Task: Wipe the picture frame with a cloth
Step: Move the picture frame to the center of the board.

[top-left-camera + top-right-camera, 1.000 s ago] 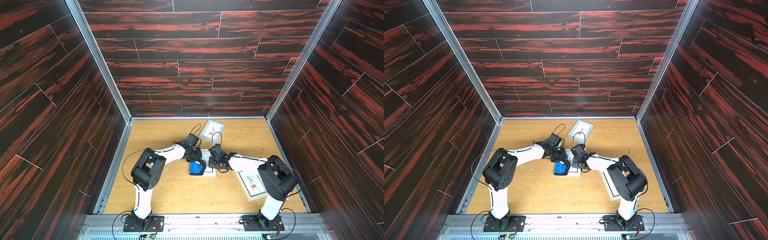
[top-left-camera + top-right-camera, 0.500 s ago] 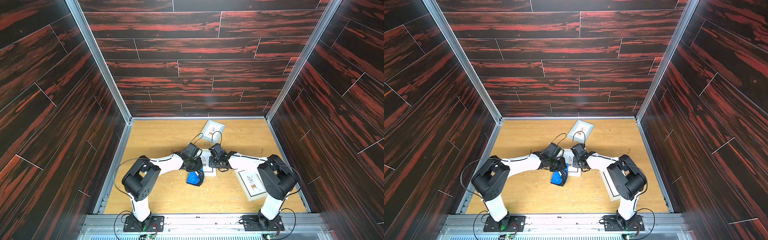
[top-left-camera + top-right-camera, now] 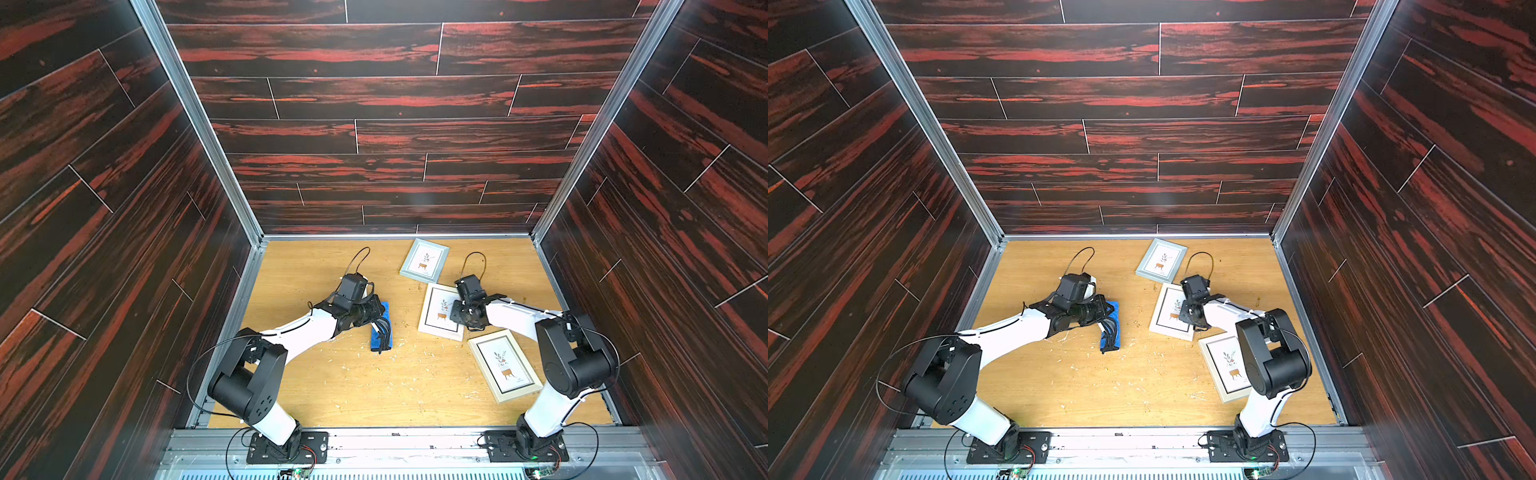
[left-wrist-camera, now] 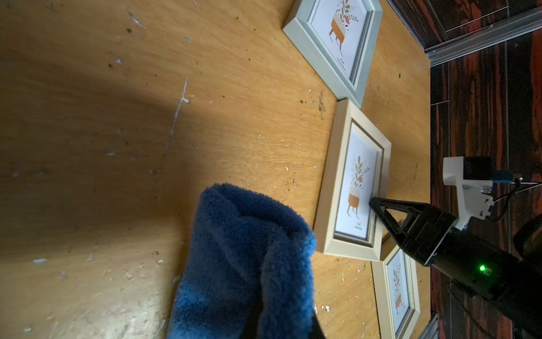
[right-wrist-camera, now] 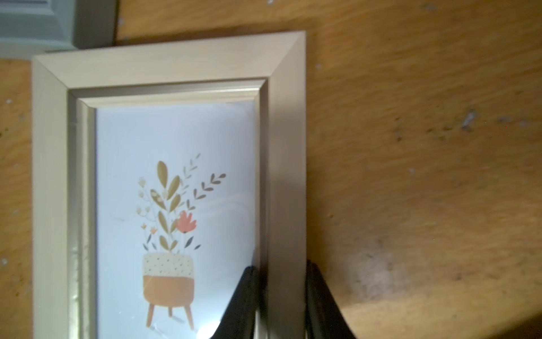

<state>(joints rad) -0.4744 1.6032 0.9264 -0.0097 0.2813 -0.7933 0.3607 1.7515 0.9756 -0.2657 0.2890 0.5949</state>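
Note:
The cloth (image 3: 385,311), bright blue and fluffy, hangs bunched from my left gripper (image 3: 376,318), which is shut on it; the cloth (image 4: 243,264) covers the fingers in the left wrist view. It sits left of the cream picture frame (image 3: 441,312), with a strip of bare table between them. My right gripper (image 5: 283,296) is shut on the frame's (image 5: 286,176) side rail. One black finger (image 5: 243,302) lies on the glass side and the other outside the rail. In both top views the right gripper (image 3: 1190,316) is at the frame's (image 3: 1171,316) right edge.
A grey-green frame (image 3: 424,261) lies behind the held one, almost touching its corner. Another cream frame (image 3: 505,365) lies at the front right, beside the right arm. Pale crumbs and flecks dot the wooden table (image 3: 353,386). Dark panelled walls close in three sides.
My left arm has pulled back to the left, taking the cloth off the frame. The right gripper, still on the rail, has shifted the frame slightly right and back.

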